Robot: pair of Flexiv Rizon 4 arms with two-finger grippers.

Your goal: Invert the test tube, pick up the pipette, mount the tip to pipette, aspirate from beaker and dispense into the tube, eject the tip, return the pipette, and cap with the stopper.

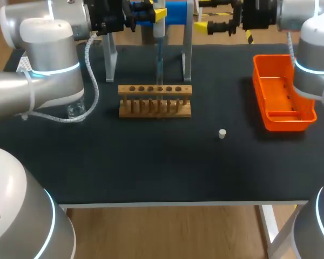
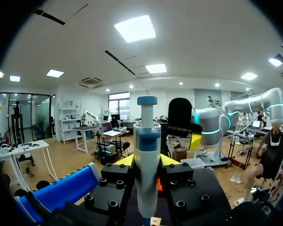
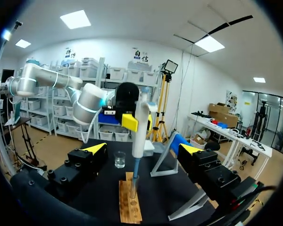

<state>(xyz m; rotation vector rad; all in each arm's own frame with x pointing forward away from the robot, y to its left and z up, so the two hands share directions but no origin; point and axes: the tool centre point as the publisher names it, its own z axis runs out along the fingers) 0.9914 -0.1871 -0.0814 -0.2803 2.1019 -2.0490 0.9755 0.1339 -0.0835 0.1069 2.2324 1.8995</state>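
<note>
My left gripper (image 1: 154, 13) is shut on the white and blue pipette (image 1: 160, 32), which it holds upright over the wooden tube rack (image 1: 155, 101). The pipette's tip (image 1: 159, 67) reaches down into a clear test tube (image 3: 133, 188) that stands in the rack. In the left wrist view the pipette (image 2: 147, 141) stands between the fingers of that gripper (image 2: 147, 162). My right gripper (image 1: 204, 13) is open and holds nothing, beyond the rack's right end; in its own view the gripper (image 3: 144, 153) faces the pipette (image 3: 140, 127). A small white stopper (image 1: 222, 133) lies on the black mat. The glass beaker (image 1: 73, 110) stands at the left, partly behind my left arm.
An orange tray (image 1: 283, 116) sits at the right side of the table. A metal pipette stand (image 1: 187, 54) rises behind the rack. The black mat (image 1: 151, 162) ends at the table's front edge.
</note>
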